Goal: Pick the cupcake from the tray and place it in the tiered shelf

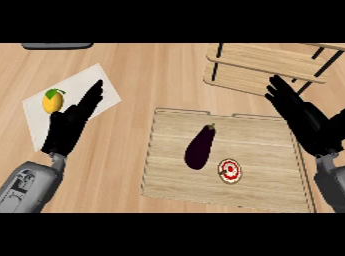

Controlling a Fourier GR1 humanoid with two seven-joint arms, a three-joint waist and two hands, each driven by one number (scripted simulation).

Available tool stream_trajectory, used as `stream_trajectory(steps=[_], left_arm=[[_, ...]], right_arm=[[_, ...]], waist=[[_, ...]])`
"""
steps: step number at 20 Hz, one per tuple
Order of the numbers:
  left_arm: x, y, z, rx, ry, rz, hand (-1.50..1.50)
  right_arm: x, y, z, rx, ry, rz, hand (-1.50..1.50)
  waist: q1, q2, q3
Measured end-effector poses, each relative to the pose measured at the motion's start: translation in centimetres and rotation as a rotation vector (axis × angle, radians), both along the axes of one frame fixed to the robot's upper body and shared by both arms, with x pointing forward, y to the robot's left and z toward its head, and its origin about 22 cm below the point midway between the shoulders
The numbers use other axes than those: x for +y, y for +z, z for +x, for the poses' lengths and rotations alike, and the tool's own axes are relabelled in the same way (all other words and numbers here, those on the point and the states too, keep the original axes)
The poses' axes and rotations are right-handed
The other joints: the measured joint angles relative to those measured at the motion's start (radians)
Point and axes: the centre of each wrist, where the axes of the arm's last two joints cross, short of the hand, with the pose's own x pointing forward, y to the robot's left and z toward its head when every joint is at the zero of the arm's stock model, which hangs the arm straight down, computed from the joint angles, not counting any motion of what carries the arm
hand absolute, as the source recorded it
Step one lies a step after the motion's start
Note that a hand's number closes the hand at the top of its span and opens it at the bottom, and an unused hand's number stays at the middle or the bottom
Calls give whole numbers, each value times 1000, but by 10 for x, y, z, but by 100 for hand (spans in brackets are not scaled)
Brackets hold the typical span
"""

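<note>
Right now the cupcake [230, 171] sits on the wooden tray [263, 192], towards the tray's near side and a little right of its middle, red-and-white top facing up. It is untouched, so by my reading the pick has not begun. Just left of the cupcake, also on the tray, lies a dark eggplant [199, 147], stretched lengthways with its stem end pointing away from the robot. The two are close but look apart, so a grasp coming from the cupcake's right or from above would probably avoid nudging the eggplant.

The right hand [308, 122] hovers over the tray's far right corner, fingers straight and spread, holding nothing. It lies between the cupcake and the tiered shelf [267, 67], which stands beyond the tray's far right edge; that makes it the likely hand for the job. The shelf's slatted wooden levels and dark uprights face the tray, and the uprights are what a carried cupcake would need to clear.

The left hand [70, 125] is well left of the tray, also flat and empty, fingers extended over a white sheet. A yellow lemon [52, 101] with a green leaf rests on that sheet beside the fingers. Far beyond the tray, at the counter's back left, a dark grey object [57, 45] shows only partly; I cannot tell what it is.
</note>
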Motion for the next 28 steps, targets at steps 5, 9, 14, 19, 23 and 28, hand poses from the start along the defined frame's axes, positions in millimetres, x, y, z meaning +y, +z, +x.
stream_trajectory(steps=[5,9,14,19,23,28], left_arm=[[24,-27,-16,133,161,-61,0],[40,-52,-35,272,282,-139,0],[48,-69,-51,348,332,-206,0],[58,-68,-55,368,348,-225,0],[56,-68,-60,375,348,-228,0],[58,-68,-61,379,352,-227,0]], right_arm=[[-28,31,-3,-187,-64,-135,150],[-77,42,-13,-179,-215,-454,150],[-100,22,-33,-140,-256,-481,-150],[-103,33,-54,-148,-91,-503,-150],[-92,58,-66,-118,33,-529,-150],[-56,97,-77,-64,149,-615,-150]], waist=[[-4,3,-17],[-11,6,-27],[-8,8,-24],[-11,8,-23],[-11,7,-24],[-9,7,-25]])
